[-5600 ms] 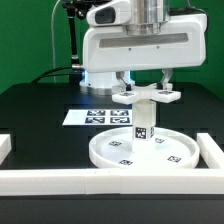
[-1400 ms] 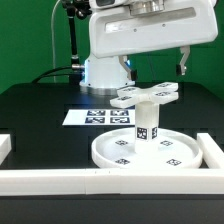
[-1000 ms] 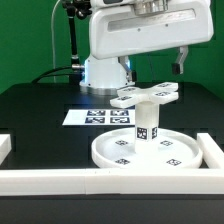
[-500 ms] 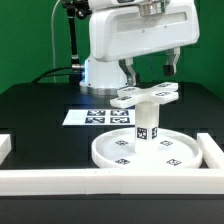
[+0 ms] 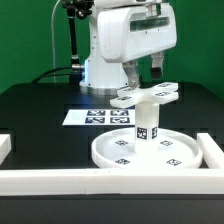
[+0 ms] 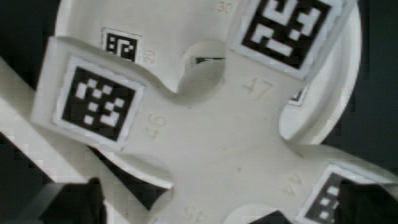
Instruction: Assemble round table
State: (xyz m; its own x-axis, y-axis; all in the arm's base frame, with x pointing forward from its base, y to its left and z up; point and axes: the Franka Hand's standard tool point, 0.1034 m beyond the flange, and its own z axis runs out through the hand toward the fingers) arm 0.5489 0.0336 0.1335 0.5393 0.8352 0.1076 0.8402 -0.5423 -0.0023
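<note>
Centre frame in the exterior view, the round table stands stacked. The disc (image 5: pixel 108 152) lies flat on the black table (image 5: pixel 40 110) in the lower middle. The post (image 5: pixel 143 125) stands upright on its centre, and the cross foot (image 5: pixel 146 96) sits across the post's top. Just above it hangs the gripper (image 5: pixel 144 74), claw wide and holding nothing. One finger (image 5: pixel 129 76) is over the foot's left arm and the other over its right, and neither appears to touch. The wrist view is packed with the foot (image 6: pixel 196 130), its tags large and sharp, with the disc (image 6: pixel 169 28) showing beyond it. The marker board (image 5: pixel 90 116) lies flat left of the post. A white wall (image 5: pixel 90 181) runs along the bottom of the frame.
</note>
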